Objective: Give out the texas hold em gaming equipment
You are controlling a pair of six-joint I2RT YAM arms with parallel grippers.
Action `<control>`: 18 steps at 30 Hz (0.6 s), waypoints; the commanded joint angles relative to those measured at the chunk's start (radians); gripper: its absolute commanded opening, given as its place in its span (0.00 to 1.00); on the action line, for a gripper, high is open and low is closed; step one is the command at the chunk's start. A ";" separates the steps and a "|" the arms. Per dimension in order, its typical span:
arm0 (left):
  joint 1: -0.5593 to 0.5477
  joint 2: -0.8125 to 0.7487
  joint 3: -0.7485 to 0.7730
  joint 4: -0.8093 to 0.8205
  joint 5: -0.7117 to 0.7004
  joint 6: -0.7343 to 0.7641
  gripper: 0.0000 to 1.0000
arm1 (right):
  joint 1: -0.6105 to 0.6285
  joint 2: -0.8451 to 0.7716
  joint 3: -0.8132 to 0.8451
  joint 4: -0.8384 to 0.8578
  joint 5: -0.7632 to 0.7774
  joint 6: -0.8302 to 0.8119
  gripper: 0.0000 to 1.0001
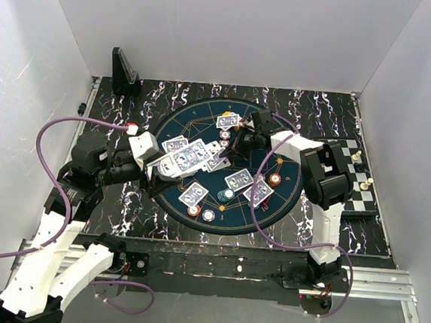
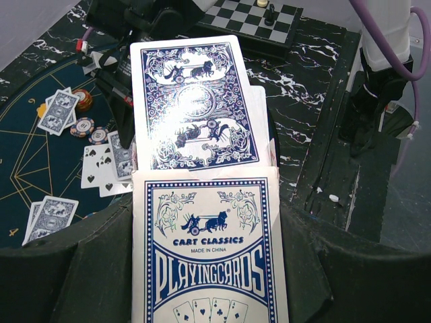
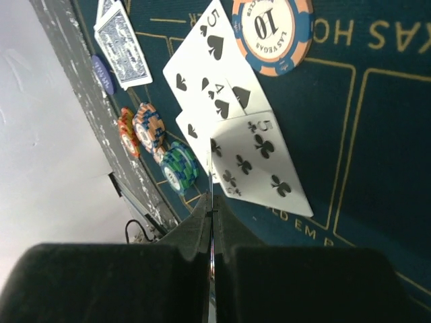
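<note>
step in hand: dealing, as far as I can judge. My left gripper [image 2: 202,269] holds the white-and-blue cardboard card box [image 2: 210,252] printed "Cart Classics Playing Cards", with a blue-patterned-back playing card [image 2: 192,104] sticking out of its top, right in the middle of the left wrist view.

left tool: jaws about two-thirds open, clamped on that box from both sides.

right tool: my right gripper [image 3: 212,229] has its fingers pressed tight together at the bottom centre of its wrist view. There's a thin edge running between them, maybe a card seen edge-on, but I honestly can't tell. It hangs just over the face-up cards.

where the gear is: on the round dark teal felt mat [image 1: 175,120], centre of the top view. Face-up five of spades [image 3: 202,57], a four of spades [image 3: 227,102] and five of clubs [image 3: 259,168] overlap in a fan. An orange-and-blue striped poker chip marked 10 [image 3: 271,30] sits just above them at the top of the frame, and small stacks of orange and teal chips [image 3: 158,145] stand at the left. More face-down cards [image 1: 238,180] are scattered on the mat.

next move, my guess: bring the right fingertips over to the protruding card, pinch only that top one, slide it straight out without dragging the box along.

not mine to touch: the black-and-white chessboard [image 1: 360,185] at the right edge.
</note>
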 commanded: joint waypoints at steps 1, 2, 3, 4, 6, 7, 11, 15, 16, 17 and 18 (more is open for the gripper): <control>-0.002 0.000 0.029 0.011 0.010 0.010 0.00 | 0.032 0.052 0.072 0.011 0.039 -0.020 0.01; -0.002 0.002 0.030 0.013 0.011 0.008 0.00 | 0.037 0.064 0.083 0.007 0.042 -0.019 0.01; -0.002 0.000 0.030 0.013 0.011 0.005 0.00 | 0.042 0.073 0.095 -0.003 0.048 -0.023 0.01; -0.002 0.000 0.034 0.013 0.011 0.005 0.00 | 0.046 0.081 0.103 -0.022 0.054 -0.025 0.01; -0.002 -0.004 0.032 0.010 0.007 0.008 0.00 | 0.056 0.084 0.103 -0.031 0.068 -0.031 0.01; -0.003 -0.006 0.032 0.007 0.005 0.011 0.00 | 0.059 0.081 0.098 -0.037 0.082 -0.031 0.01; -0.002 -0.009 0.029 0.002 0.008 0.011 0.00 | 0.068 0.063 0.084 -0.078 0.148 -0.040 0.01; -0.002 -0.012 0.030 0.001 0.005 0.013 0.00 | 0.068 0.038 0.098 -0.150 0.168 -0.080 0.20; -0.002 -0.012 0.030 -0.002 0.005 0.013 0.00 | 0.069 0.024 0.086 -0.149 0.171 -0.088 0.25; -0.002 -0.012 0.027 -0.001 0.005 0.014 0.00 | 0.069 0.009 0.077 -0.149 0.175 -0.091 0.28; -0.002 -0.014 0.029 -0.001 0.005 0.013 0.00 | 0.069 -0.005 0.072 -0.155 0.180 -0.095 0.30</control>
